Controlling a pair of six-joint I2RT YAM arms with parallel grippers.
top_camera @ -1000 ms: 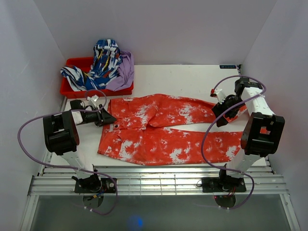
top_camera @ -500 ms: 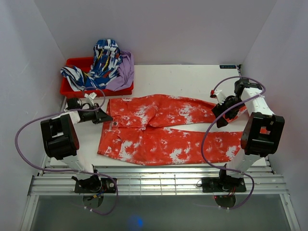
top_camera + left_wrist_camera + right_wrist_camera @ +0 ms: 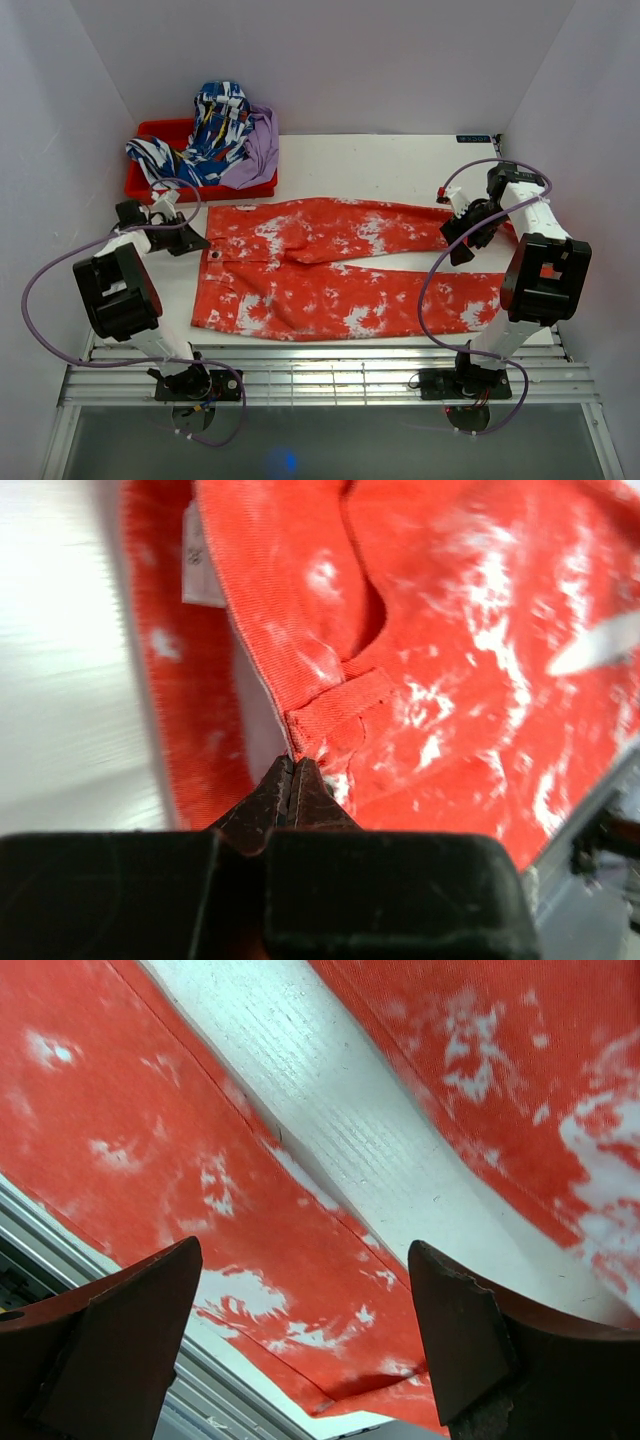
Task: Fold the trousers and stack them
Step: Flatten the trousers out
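Note:
The orange-red tie-dye trousers lie spread flat across the white table, waistband to the left and both legs running right. My left gripper is at the edge of the waistband and is shut on the fabric. In the left wrist view its tips pinch the waistband edge beside a belt loop of the trousers. My right gripper hovers open over the far leg's end. The right wrist view shows its fingers wide apart above both legs of the trousers, nothing between them.
A red bin stands at the back left, holding a blue-and-white garment and a purple garment. A metal rail runs along the table's near edge. White walls close in on the sides and back.
My left gripper has shut on the waistband and drawn back to the left, dragging the trousers left and smoothing them out. The right arm has stayed where it was, still open.

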